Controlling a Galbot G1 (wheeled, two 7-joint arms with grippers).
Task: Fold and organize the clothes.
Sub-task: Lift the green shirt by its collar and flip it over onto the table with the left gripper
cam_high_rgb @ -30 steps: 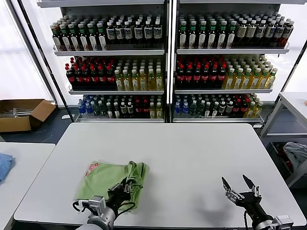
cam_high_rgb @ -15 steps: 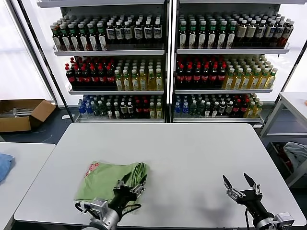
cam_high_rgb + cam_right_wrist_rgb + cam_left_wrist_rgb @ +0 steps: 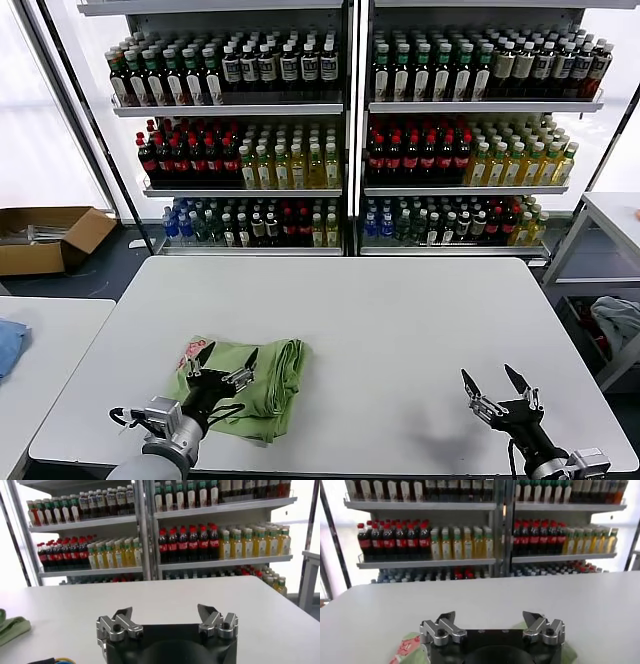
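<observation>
The light green polo shirt (image 3: 274,378) lies folded in a bundle near the front left of the white table (image 3: 400,310), its red-and-white logo (image 3: 192,350) showing at the left end. My left gripper (image 3: 222,361) hovers over the shirt's left half, open and holding nothing. In the left wrist view the left gripper (image 3: 490,617) stands wide, with green cloth (image 3: 406,647) showing at both sides below it. My right gripper (image 3: 497,384) stands open and empty near the table's front right, far from the shirt. Its wrist view shows the right gripper (image 3: 165,612) and a strip of the shirt (image 3: 11,628).
Shelves of bottles (image 3: 340,150) stand behind the table. A cardboard box (image 3: 45,238) sits on the floor at left. A blue cloth (image 3: 8,346) lies on a side table at left, and a pale grey-white cloth (image 3: 618,320) at right.
My left gripper has opened, let go of the shirt's folded edge and drawn left over the shirt. The fold has settled in creases. The right gripper has barely moved.
</observation>
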